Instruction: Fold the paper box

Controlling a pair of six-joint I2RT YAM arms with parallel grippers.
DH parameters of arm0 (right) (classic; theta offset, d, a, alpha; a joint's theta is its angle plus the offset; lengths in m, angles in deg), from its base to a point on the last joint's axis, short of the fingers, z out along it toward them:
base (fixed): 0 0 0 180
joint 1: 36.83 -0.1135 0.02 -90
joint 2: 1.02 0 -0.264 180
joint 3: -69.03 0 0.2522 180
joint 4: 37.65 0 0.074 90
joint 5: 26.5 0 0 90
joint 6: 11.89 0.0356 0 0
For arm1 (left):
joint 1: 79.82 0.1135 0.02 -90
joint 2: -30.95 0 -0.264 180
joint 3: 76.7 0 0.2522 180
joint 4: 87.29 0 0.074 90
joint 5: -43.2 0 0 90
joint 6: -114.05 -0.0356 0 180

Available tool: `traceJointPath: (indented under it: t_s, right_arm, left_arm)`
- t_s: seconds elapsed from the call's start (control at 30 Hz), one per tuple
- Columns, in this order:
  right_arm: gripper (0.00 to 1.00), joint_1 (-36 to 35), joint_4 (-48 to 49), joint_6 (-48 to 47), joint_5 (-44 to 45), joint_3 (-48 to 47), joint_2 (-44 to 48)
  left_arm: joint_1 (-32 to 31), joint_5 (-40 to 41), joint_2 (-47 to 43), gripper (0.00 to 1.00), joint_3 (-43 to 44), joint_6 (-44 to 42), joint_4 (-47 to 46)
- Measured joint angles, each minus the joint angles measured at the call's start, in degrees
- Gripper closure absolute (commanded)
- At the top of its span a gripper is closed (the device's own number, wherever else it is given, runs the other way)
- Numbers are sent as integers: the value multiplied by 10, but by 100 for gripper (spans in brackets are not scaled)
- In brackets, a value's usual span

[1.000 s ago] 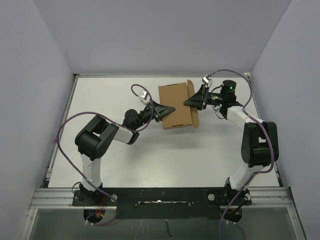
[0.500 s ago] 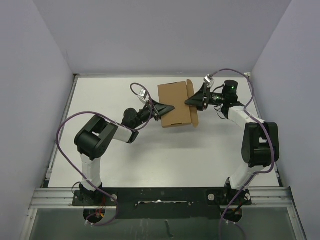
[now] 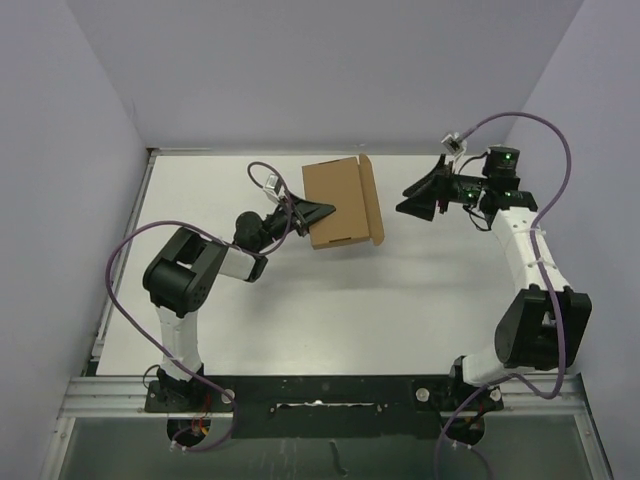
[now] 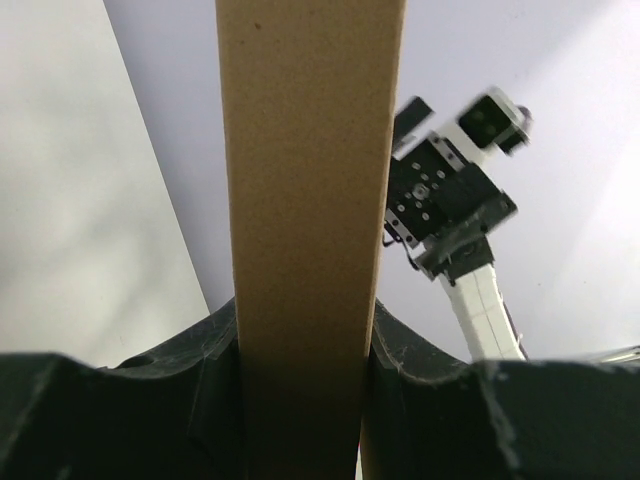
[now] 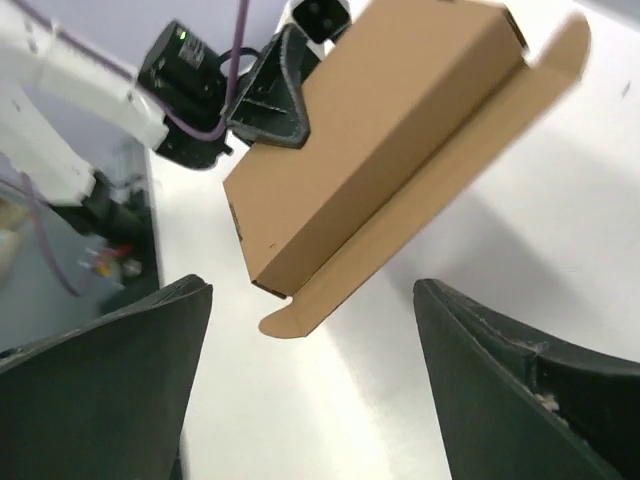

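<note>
Since a second ago, the right gripper has been taken off the paper box and drawn back. Its jaws are now spread wide and hold nothing, and the box lies apart, ahead of its fingertips. The box has been shifted slightly toward the left arm's side. It is clamped at one edge by the left gripper and held above the table. Its long axis runs crosswise to that gripper's fingers. The open flap is on the far edge, facing the right gripper.
</note>
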Motion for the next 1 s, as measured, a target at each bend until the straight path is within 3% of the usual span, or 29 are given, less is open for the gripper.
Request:
traceJointPath:
  t_s: [0.1,0.2,0.27,0.37,0.5,0.67,1.0]
  right_arm:
    - [10,-26,-159,-275,15,-34,39]
    - [2,-71,-267,-532,33,-6,94]
    - [4,-105,-301,-665,54,43,141]
    - [17,-140,-320,-788,86,97,187]
    - [31,-163,-322,-888,125,103,184]
    - [46,-182,-315,-949,173,125,184]
    - [67,-187,-269,-957,228,133,184]
  left_arm:
    - [7,-12,0,85,0,12,0]
    - [10,-23,0,85,0,24,0]
    - [10,-30,0,85,0,30,0]
    - [10,-38,0,85,0,35,0]
    - [10,-43,0,85,0,40,0]
    - [10,-45,0,85,0,43,0]
    - [10,-55,0,85,0,48,0]
